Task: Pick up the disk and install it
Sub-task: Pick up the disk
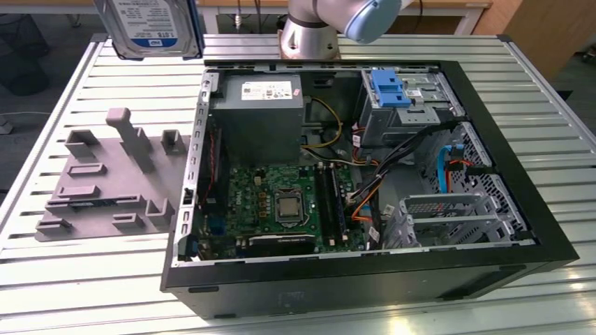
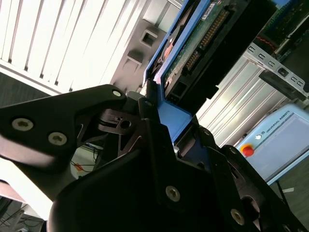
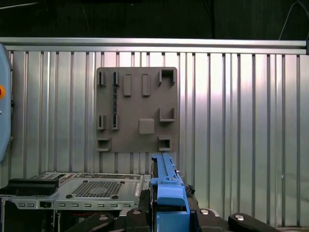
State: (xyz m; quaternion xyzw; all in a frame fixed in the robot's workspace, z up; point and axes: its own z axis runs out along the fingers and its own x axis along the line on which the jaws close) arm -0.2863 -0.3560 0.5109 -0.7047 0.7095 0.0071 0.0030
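The disk (image 1: pixel 153 28), a silver drive with a white-and-blue label and blue side rails, hangs in the air above the table's far corner at the exterior view's left. It is well clear of the open computer case (image 1: pixel 549 251). In the second wrist view my gripper (image 2: pixel 164 104) is shut on the disk (image 2: pixel 203 34), its black fingers (image 2: pixel 145 108) clamping the blue rail, with the drive's circuit board side showing. In the first wrist view the blue rail (image 3: pixel 166 179) stands edge-on between the black fingers (image 3: pixel 205 215).
A grey fixture plate (image 1: pixel 102 181) with upright pegs lies on the slatted table beside the case. Inside the case are a grey power supply (image 1: pixel 256 112), a motherboard (image 1: pixel 279 202), and a drive cage with an upright blue bracket (image 1: pixel 386 87). The arm's base (image 1: pixel 312 35) stands behind the case.
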